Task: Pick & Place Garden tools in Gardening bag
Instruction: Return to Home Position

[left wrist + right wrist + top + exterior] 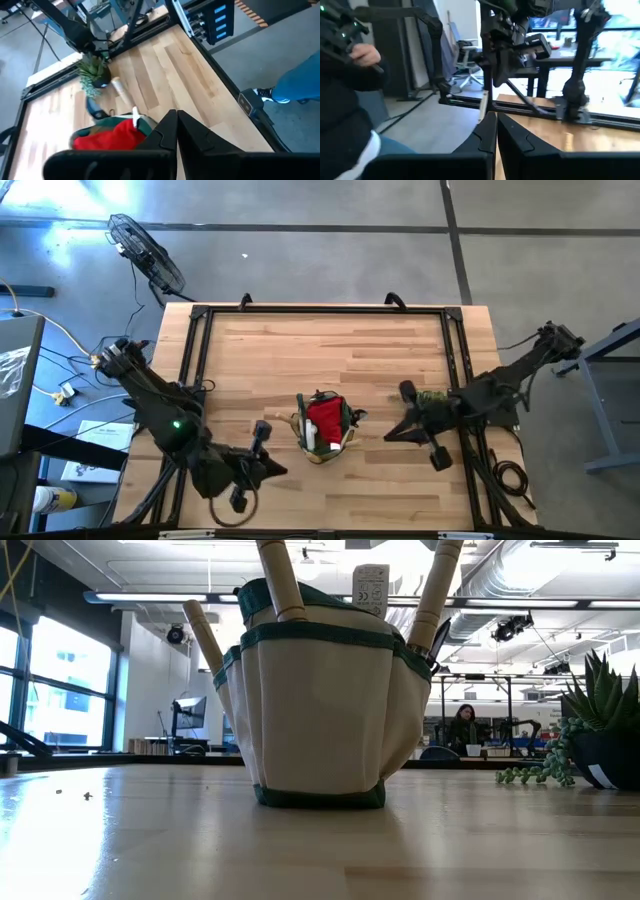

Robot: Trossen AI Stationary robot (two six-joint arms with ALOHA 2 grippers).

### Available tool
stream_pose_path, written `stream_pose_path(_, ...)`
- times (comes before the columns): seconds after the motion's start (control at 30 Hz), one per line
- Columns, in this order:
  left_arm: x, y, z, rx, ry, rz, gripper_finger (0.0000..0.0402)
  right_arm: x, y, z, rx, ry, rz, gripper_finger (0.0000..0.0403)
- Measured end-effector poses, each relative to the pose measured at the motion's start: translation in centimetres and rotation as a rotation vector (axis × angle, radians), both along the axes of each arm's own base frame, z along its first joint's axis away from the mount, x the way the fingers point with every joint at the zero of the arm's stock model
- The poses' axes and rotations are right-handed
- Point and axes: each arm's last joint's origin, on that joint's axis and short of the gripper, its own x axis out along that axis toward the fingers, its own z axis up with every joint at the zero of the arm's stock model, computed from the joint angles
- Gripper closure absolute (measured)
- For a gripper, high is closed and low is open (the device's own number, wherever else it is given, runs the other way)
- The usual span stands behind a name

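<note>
A grey concrete floor (330,250) surrounds the wooden table (330,350), which is edged by a black frame (320,308). A fan (150,255) stands off the far left corner, and a person (465,725) sits deep in the room. Most of the tabletop lies bare, with the widest free stretch toward the far edge. The bag (310,710) stands upright mid-table, nearer the front edge. The left gripper (176,114) hangs to its left near the front edge, and the right gripper (496,116) hangs to its right. Both have their fingers pressed together. A potted plant (600,735) sits below the right arm. Three wooden tool handles (280,580) and a red bundle (325,418) poke out of the bag.
</note>
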Motion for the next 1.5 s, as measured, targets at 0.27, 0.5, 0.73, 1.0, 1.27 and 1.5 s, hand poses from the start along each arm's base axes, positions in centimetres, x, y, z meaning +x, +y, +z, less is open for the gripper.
stream_pose_path(0.27,-4.0,3.7,3.9,-0.056,-0.057,-0.048,0.0401,-5.0,-2.0,1.1,-0.058,0.035,-0.086,0.0399)
stream_pose_path(0.5,-7.8,8.2,7.1,-0.093,-0.138,-0.163,0.0401,-8.6,-3.5,1.4,-0.064,0.029,-0.073,0.0399)
stream_pose_path(0.73,-10.1,13.6,6.6,-0.171,-0.183,-0.039,0.0401,-10.6,-5.4,-1.9,-0.026,0.011,-0.153,0.0399)
stream_pose_path(1.0,-11.8,16.1,0.9,-0.31,-0.257,-0.053,0.0401,-11.7,-6.5,-7.3,0.078,-0.161,-0.159,0.0399)
stream_pose_path(1.27,-13.7,16.9,-6.8,-0.413,-0.226,-0.033,0.0401,-12.0,-6.9,-11.8,0.139,-0.162,-0.179,0.0399)
stream_pose_path(1.5,-15.5,17.6,-10.6,-0.513,-0.303,-0.034,0.0401,-12.2,-6.9,-14.0,0.145,-0.152,-0.153,0.0399)
